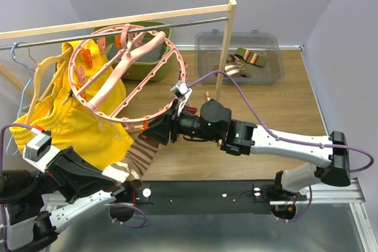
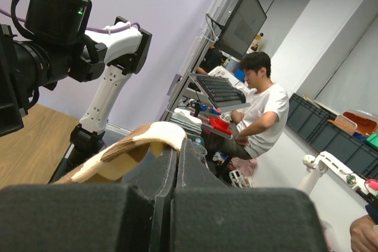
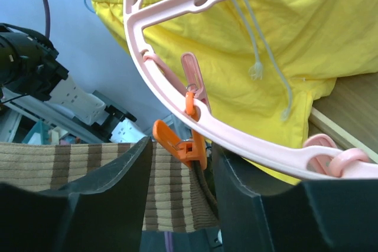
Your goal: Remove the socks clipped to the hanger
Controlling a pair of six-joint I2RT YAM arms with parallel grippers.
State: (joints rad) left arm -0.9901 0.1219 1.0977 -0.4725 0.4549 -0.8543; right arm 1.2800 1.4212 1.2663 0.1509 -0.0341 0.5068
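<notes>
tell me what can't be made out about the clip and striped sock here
Right wrist view: whether the fingers of the right gripper touch the orange clip; the gaps are too slim.
Top view: part of that clip, hidden under the right gripper.
Left wrist view: most of the striped sock, hidden behind the left gripper shut on it.

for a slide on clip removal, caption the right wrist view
Right gripper straddling the orange clip that pins a striped sock to the pink hanger, yellow shorts behind
</notes>
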